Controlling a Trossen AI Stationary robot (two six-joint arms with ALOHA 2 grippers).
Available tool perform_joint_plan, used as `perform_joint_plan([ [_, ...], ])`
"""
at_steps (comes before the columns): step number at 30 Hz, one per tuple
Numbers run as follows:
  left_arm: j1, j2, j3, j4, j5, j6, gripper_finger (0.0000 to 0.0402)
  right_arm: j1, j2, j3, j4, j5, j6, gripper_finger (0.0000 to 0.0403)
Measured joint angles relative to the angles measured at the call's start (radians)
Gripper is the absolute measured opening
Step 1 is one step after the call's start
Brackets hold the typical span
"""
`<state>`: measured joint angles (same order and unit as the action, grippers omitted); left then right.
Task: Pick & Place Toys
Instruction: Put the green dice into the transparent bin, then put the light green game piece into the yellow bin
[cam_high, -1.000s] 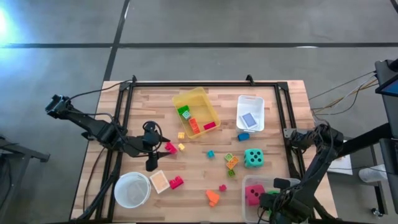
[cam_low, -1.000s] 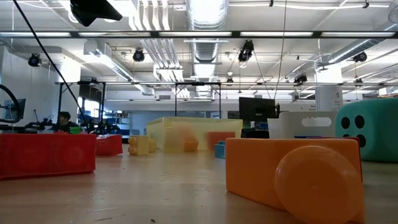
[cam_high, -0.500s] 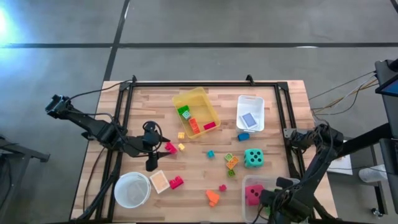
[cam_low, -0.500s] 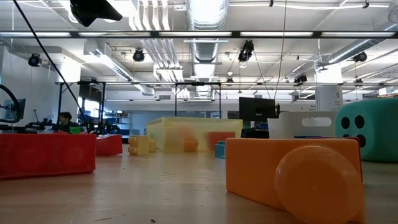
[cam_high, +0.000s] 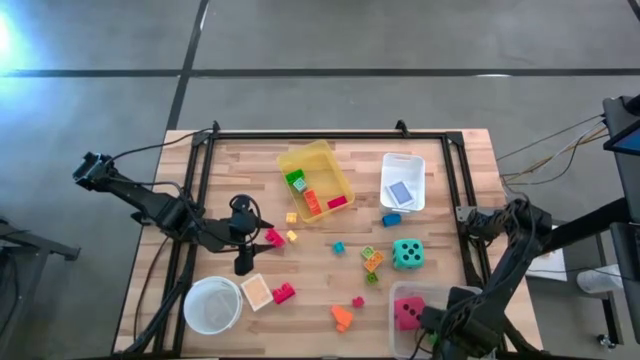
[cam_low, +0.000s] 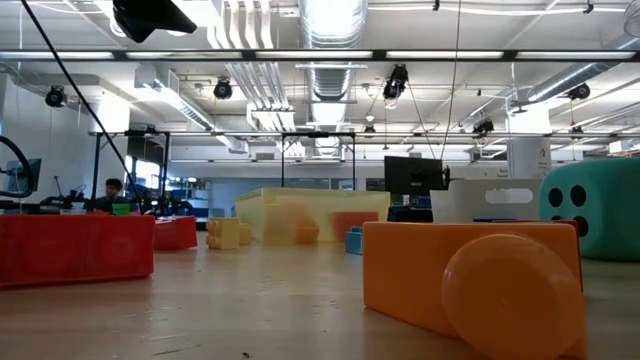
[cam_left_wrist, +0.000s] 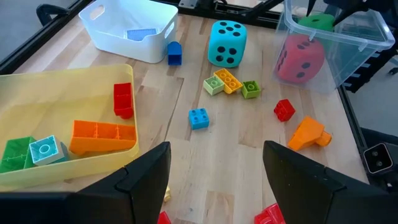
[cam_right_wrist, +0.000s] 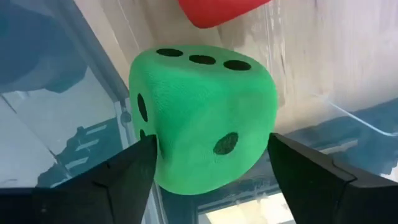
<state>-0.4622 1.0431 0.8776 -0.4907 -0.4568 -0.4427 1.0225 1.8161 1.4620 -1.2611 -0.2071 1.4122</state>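
Right gripper (cam_right_wrist: 208, 168): we are hovering over the clear bin (cam_high: 400, 294) at the bench's near right corner, jaws apart around the green die (cam_right_wrist: 202, 118).
Left gripper (cam_left_wrist: 214, 180): we are waiting near the bench's left edge, jaws apart, holding nothing.

— From my screen the yellow bin (cam_high: 316, 178) sits near twelve o'clock, the white bin (cam_high: 403, 181) at two.
— I see the white bowl (cam_high: 212, 305) at seven, the clear bin (cam_high: 407, 304) at five.

Green die (cam_right_wrist: 202, 124) between spread dark fingers (cam_right_wrist: 118, 177), clear bin wall (cam_right_wrist: 56, 106), red die (cam_right_wrist: 217, 11) beyond
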Motion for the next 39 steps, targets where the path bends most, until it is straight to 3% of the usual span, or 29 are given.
perform_joint_plan([
  [9,0.0,0.0,0.0,0.0,0.0,-0.002,0.0258,0.0,-0.054,0.0,0.01,0.011,0.082,0.0312],
  [22,0.0,0.0,0.0,0.0,-0.015,-0.002,0.0258,0.001,-0.171,0.026,0.07,0.152,0.161,0.0313],
  [31,0.0,0.0,0.0,-0.001,-0.068,-0.003,0.0258,-0.007,-0.186,0.191,-0.022,0.384,0.037,0.0313],
  [39,0.001,0.0,0.0,-0.011,-0.101,-0.002,0.0258,-0.137,-0.181,0.218,-0.12,0.447,-0.248,0.0313],
])
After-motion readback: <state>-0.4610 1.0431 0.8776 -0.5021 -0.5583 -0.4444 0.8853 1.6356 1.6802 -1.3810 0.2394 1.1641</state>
